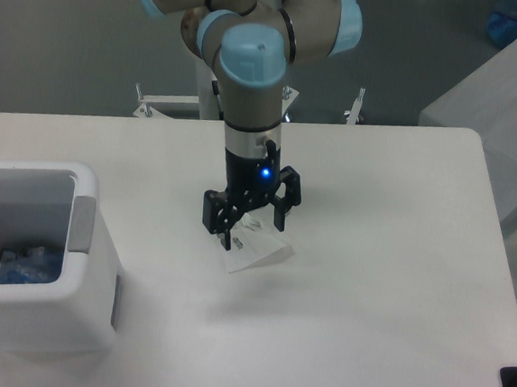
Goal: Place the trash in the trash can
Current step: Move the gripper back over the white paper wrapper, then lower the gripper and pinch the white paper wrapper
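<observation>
We see a crushed clear plastic bottle (24, 264) with a bluish tint and blue label, lying at the bottom of the trash can (72, 308), a white boxy bin with a thick rounded rim and a grey side panel, standing at the near left of the table. Well apart to its right, near the table's middle, a small flat clear wrapper (255, 248) with a white printed label lies on the tabletop.
</observation>
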Tool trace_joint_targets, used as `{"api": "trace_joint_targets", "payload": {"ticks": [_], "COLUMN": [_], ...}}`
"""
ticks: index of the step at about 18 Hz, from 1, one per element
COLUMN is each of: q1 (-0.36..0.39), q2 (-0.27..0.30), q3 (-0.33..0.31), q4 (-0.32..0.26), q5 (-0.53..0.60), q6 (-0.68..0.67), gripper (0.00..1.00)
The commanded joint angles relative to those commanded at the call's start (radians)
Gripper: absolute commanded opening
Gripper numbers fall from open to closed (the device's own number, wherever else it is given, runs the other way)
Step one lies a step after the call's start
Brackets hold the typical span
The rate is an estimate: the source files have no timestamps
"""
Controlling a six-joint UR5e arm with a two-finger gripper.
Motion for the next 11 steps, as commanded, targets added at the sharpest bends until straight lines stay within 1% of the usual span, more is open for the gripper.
{"api": "trace_joint_targets", "payload": {"ticks": [5, 11], "q1": [-0.002, -0.002], "q2": [-0.084, -0.104], "q3": [-0.015, -0.04], "q4": [-0.002, 0.0], "q5": [0.04, 0.071], "q6": [-0.011, -0.012], "gripper": [1.0, 1.0]}}
